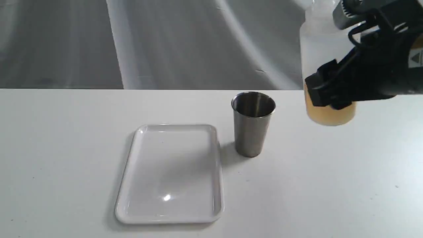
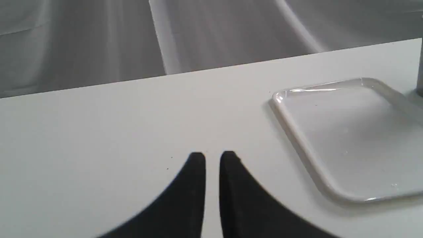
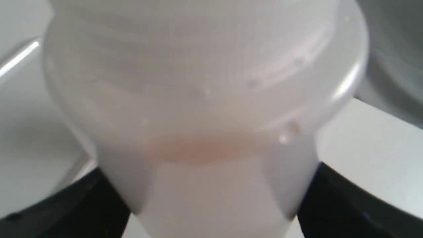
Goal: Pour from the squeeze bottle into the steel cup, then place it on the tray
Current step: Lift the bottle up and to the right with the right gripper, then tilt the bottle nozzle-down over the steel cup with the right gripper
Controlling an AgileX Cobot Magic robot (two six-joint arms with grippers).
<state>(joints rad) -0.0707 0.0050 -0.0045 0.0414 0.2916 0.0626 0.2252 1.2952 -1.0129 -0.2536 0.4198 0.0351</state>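
The squeeze bottle [image 1: 322,59], translucent with amber liquid in its lower part, is upright at the far right, lifted off the table, its nozzle cut off by the frame's top. My right gripper [image 1: 330,96] is shut on its lower body; in the right wrist view the bottle [image 3: 205,99] fills the picture between the black fingers [image 3: 347,205]. The steel cup [image 1: 253,124] stands upright on the table to the bottle's left. Left of the cup lies the white tray [image 1: 170,172], bare. My left gripper [image 2: 212,158] hovers over bare table beside the tray [image 2: 347,138], fingers nearly together, holding nothing.
A white table [image 1: 49,148] carries everything, with a grey draped cloth backdrop [image 1: 165,39] behind its far edge. The cup's edge [image 2: 419,72] just shows at the side of the left wrist view.
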